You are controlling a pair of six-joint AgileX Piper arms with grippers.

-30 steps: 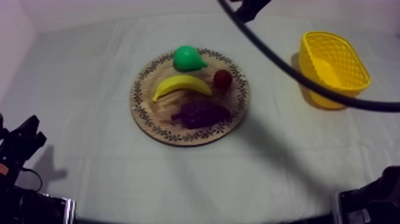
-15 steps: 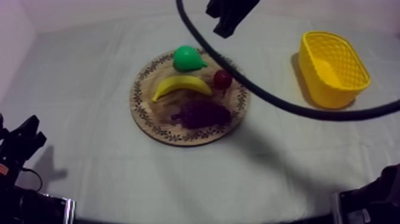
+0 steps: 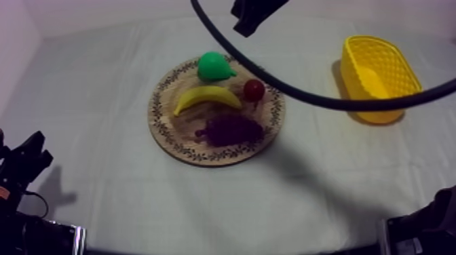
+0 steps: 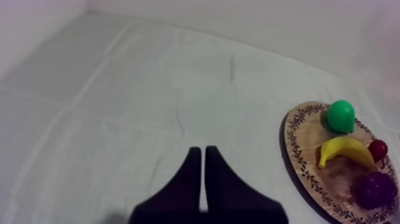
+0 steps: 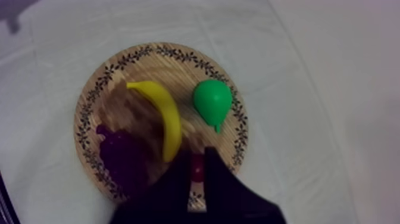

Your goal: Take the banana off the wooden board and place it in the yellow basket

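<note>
The yellow banana lies across the round wooden board, between the green pear and the dark grapes, with a small red fruit at its right end. My right gripper hangs high behind the board. In the right wrist view it is slightly open, holding nothing, above the board's rim next to the small red fruit; the banana and pear lie just beyond. My left gripper is shut, resting low at the table's left.
The yellow basket stands at the table's right, apart from the board. A black cable arcs over the space between board and basket. Bare cloth surrounds the board on the left and front.
My right gripper has swung left from the back middle to above the board's far edge, its cable sweeping with it. The fruit and left arm have stayed put.
</note>
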